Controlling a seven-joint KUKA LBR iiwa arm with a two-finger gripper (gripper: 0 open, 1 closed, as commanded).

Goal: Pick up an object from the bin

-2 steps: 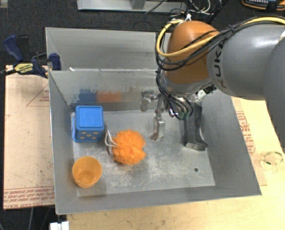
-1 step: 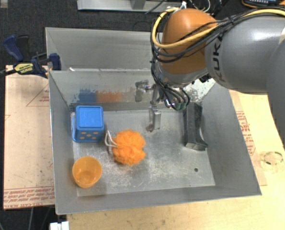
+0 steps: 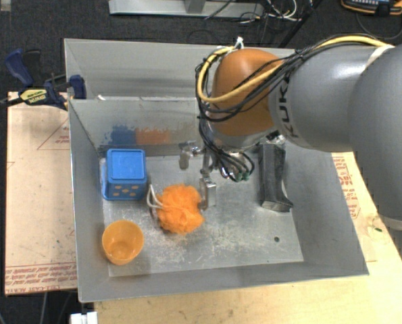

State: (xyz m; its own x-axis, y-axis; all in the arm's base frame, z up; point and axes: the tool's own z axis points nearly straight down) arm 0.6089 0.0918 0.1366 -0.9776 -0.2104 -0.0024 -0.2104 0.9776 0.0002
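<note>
My gripper [image 3: 196,175] hangs under the orange wrist cover near the middle of the bin, open, with nothing between its fingers. One fingertip [image 3: 207,194] sits at the right edge of a fluffy orange mesh puff [image 3: 180,208] with a white cord, which lies on the bin floor just left of and below the gripper. The other fingertip [image 3: 185,156] stands higher, toward the back wall. A blue cube [image 3: 125,173] with dots on its front face rests left of the puff. A dark grey oblong thing [image 3: 273,179] stands to the gripper's right.
An orange plastic cup [image 3: 122,241] lies at the front left corner of the bin. Bare floor stretches along the front and right of the bin. The thick grey arm comes in from the right, above the bin's right wall.
</note>
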